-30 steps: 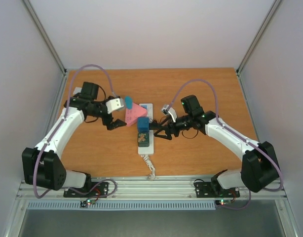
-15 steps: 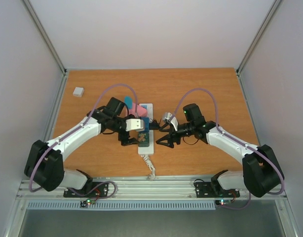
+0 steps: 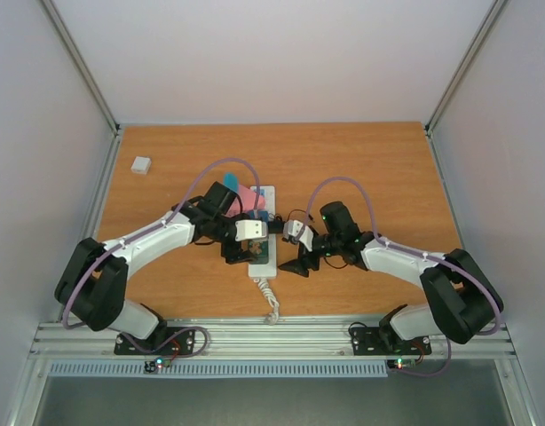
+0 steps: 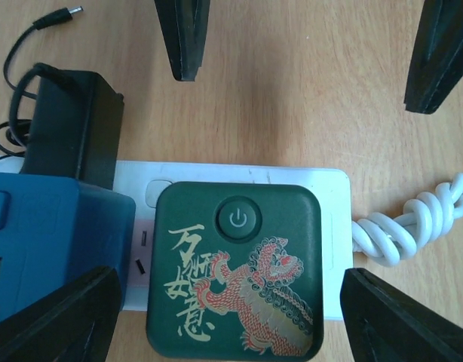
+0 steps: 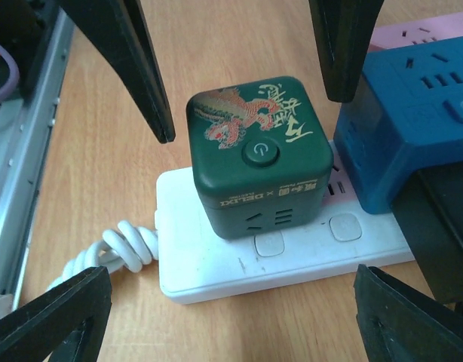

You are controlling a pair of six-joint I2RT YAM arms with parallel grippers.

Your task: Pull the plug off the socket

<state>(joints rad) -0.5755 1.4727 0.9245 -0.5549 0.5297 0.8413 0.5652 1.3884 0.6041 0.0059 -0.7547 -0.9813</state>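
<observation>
Wide first: wooden worktop (image 3: pixel 370 169), and dead centre on it the socket (image 3: pixel 268 193), long and white, lengthwise away from the arm bases.

Over its near end, both arms at once. Left pincer (image 4: pixel 302 94) spread wide and gripping nothing, poised right above the strip. Right pincer (image 5: pixel 252 119) likewise spread and empty, coming in from the right side.

Now the crowd along the strip: blue cube (image 5: pixel 412 113) and black adapter (image 4: pixel 69 121) farther up, then the green plug (image 4: pixel 235 268) on the last outlet. Most likely the one to pull, judging by the framing from both wrist cameras.

Closing line for each pincer roughly along the strip's length, so one finger bound for the narrow gap between green and blue. Pull direction, at a guess: straight up off the strip's face. Hard to call the nearer arm: left squarely overhead in the top view, right just beside.

Beyond the plug, the coiled cord (image 5: pixel 130 241), nearest the bases. Well apart at the rear left, a small white block (image 3: pixel 141 164).

Out of sight: the plug's pins, and most of the green plug under the left wrist from above. No fingertip touches it. Cut off at the frame edges: blue cube and adapter.
</observation>
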